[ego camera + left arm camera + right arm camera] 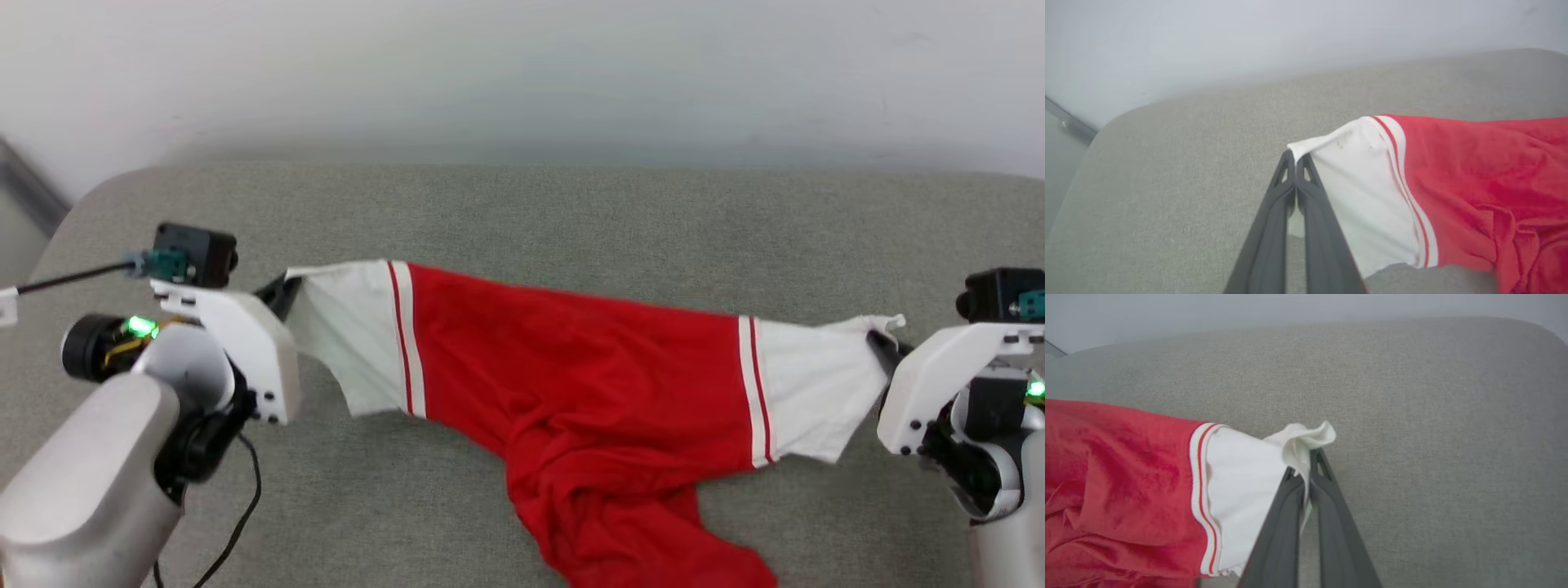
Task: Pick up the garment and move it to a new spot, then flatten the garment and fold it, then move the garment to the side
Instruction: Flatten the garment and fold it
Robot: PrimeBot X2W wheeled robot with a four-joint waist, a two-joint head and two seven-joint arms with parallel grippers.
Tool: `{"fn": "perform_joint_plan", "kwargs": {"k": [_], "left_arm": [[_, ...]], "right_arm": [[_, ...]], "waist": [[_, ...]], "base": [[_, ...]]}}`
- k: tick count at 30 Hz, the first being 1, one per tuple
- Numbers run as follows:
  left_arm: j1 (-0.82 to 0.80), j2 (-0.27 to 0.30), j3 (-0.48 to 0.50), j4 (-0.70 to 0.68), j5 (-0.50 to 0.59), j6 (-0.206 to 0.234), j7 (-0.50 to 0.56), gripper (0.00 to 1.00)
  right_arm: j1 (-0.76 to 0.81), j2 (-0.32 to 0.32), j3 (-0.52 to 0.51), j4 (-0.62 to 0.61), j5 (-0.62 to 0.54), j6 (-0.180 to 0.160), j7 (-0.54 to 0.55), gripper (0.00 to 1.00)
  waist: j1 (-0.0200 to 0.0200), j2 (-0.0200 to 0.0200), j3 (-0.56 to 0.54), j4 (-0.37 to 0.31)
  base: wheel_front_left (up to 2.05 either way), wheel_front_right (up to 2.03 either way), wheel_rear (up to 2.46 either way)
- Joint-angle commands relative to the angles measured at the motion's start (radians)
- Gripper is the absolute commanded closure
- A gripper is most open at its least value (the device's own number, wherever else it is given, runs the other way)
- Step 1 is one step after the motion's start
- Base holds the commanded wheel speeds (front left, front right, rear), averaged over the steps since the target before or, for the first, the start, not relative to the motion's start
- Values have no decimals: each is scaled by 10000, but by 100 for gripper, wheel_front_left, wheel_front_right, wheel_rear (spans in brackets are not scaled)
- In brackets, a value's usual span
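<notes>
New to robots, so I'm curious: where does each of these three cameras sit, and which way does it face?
Head view: on the head, facing forward and down at the garment held between left gripper and right gripper; both pale forearms show.
Left wrist view: on that wrist, looking along its own fingers, shut on a white sleeve.
Right wrist view: the same, at the other sleeve.
All share the garment and grey cushion.

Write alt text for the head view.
A red garment with white sleeves is stretched between two grippers over a grey fabric surface. The left gripper is shut on one sleeve tip, the right gripper on the other; the red body sags in folds.
</notes>
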Motion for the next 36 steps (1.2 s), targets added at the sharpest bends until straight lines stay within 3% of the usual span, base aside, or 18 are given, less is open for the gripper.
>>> {"fn": "perform_joint_plan", "kwargs": {"k": [1, 7, 17, 24, 36], "left_arm": [[-640, -251, 106, 257, 152, 141, -123, 100], [-2633, -1067, 292, 1884, 696, 413, -768, 100], [-5878, -1915, 667, 4540, 1176, -101, -2456, 100], [-8409, -1889, 1211, 5681, 1380, -231, -3702, 100], [-11211, -1654, 1586, 6170, 1632, -580, -4979, 100]], "right_arm": [[-540, -129, -6, 246, -126, -3, -238, 100], [-2428, -458, 346, 1231, -519, -5, -1073, 100], [-5941, -992, 1030, 2732, -1288, -5, -2527, 100], [-8962, -1126, 1128, 3476, -2276, -5, -3814, 100], [-12458, -509, 719, 4430, -3329, -6, -5569, 100]], "waist": [[0, 0, -103, 84], [0, 0, -14, 1], [0, 0, 1143, -233], [0, 0, 2546, -441], [0, 0, 4194, -741]], "base": [[0, 0, 0], [0, 0, 0], [0, 0, 0], [0, 0, 0], [0, 0, 0]]}}
